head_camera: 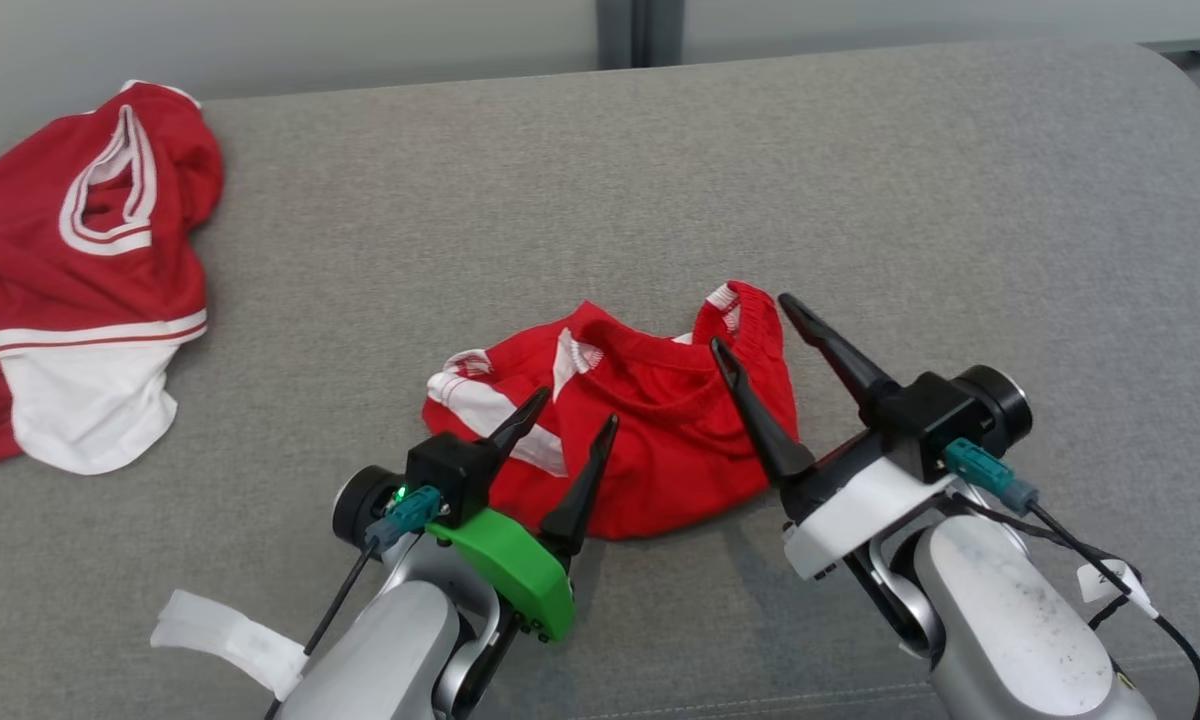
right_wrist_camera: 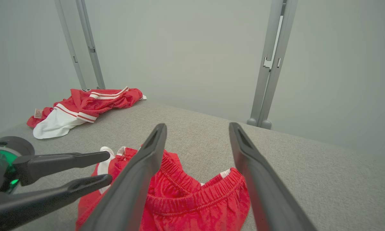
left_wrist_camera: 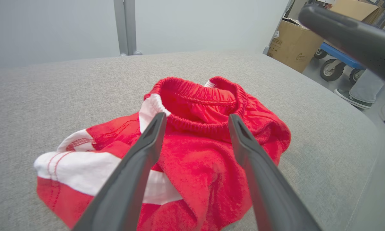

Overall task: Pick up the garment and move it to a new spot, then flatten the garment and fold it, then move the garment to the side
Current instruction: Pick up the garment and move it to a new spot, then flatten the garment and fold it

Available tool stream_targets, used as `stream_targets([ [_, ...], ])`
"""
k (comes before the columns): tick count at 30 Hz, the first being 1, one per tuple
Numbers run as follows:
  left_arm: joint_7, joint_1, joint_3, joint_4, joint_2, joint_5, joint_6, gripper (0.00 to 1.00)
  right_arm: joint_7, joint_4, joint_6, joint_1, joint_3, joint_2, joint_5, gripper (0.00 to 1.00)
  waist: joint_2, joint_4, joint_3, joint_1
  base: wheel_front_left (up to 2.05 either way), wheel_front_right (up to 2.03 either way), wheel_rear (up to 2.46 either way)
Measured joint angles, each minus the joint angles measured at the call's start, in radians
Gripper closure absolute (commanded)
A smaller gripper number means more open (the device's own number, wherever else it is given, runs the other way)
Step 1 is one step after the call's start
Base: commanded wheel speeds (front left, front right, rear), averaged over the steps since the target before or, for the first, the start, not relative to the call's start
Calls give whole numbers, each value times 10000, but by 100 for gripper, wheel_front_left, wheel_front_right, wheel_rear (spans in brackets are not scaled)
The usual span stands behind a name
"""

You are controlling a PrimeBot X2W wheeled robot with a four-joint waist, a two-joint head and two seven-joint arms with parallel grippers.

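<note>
The garment (head_camera: 650,430) is a crumpled pair of red shorts with white stripes and an elastic waistband, lying on the grey cushion (head_camera: 660,170) near its front middle. My left gripper (head_camera: 578,408) hovers open just above its near left part, and the cloth (left_wrist_camera: 199,154) lies free between and beyond the fingers. My right gripper (head_camera: 750,322) is open over the garment's right edge, above the waistband (right_wrist_camera: 186,199). In the right wrist view, the left gripper (right_wrist_camera: 108,166) shows at the lower left with its fingers apart. Neither gripper holds anything.
A second red and white garment (head_camera: 80,270) lies bunched at the cushion's far left (right_wrist_camera: 83,106). Past the cushion's right end stand a cardboard box (left_wrist_camera: 293,45) and a blue wheeled cart (left_wrist_camera: 337,61), with a person's shoe (left_wrist_camera: 353,98) beside them. Bare cushion stretches right and behind.
</note>
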Motion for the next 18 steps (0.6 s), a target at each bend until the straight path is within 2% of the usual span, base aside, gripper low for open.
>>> stream_targets([
  [7,-52,531,485,-454,82,-61,414,0,959,1007,188,-113,685,6,128,0,0,1203,-285,0,0,0,0],
  [18,-54,1004,495,-926,40,-136,451,0,1948,2232,224,-641,362,-330,460,0,0,2706,-392,0,0,0,0],
])
